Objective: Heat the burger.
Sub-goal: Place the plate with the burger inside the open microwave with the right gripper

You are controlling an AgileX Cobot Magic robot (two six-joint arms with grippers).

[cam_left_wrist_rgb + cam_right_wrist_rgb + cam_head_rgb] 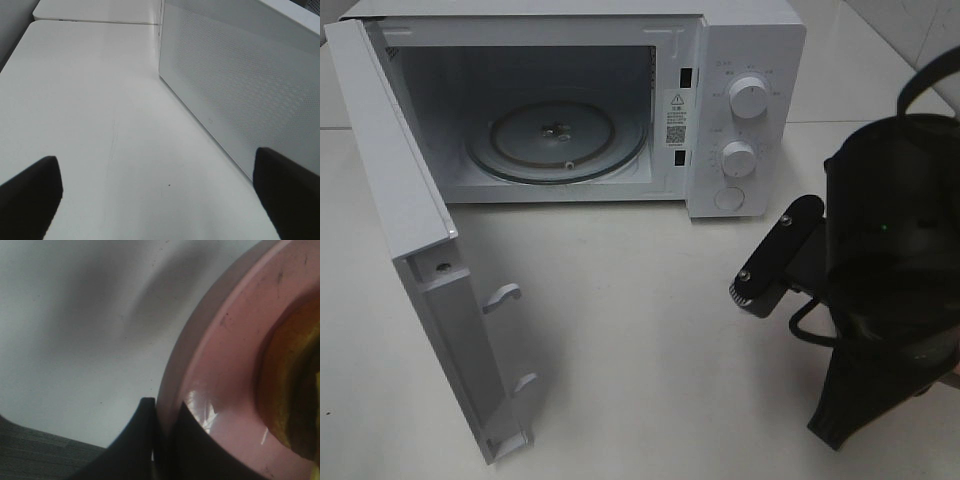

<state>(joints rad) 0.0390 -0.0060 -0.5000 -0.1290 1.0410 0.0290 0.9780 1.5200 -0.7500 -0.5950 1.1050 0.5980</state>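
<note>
**A:** Fingers of the right gripper (165, 407), how do they stand?

**B:** Pinched on the rim of the pink plate (225, 355). Both dark fingers (142, 440) sit nearly together, with the plate's edge between them.

**A:** And the burger (282, 390)?

**B:** On that plate, just inward of the rim and near the grip. Only its edge shows in the right wrist view: the side of a tan-brown bun with a yellowish tinge, blurred and cut off by the frame. It is too blurred to tell any filling layers apart.

**A:** Does the high camera show it?

**B:** No. From there the right arm (885, 280) is a black bulk at the right, and it covers plate and burger alike. That view does give the white microwave (740, 40) at the back of the table (640, 330). Its door (410, 230) is swung wide to the left, the glass turntable (558, 140) lies inside, and two round knobs (749, 98) sit on the front.

**A:** The left gripper (156, 180)?

**B:** It is seen only in its own wrist view. Its fingertips (30, 195) are spread wide over the white table, and a white panel (240, 90) with a fine dot pattern stands beyond them.
</note>
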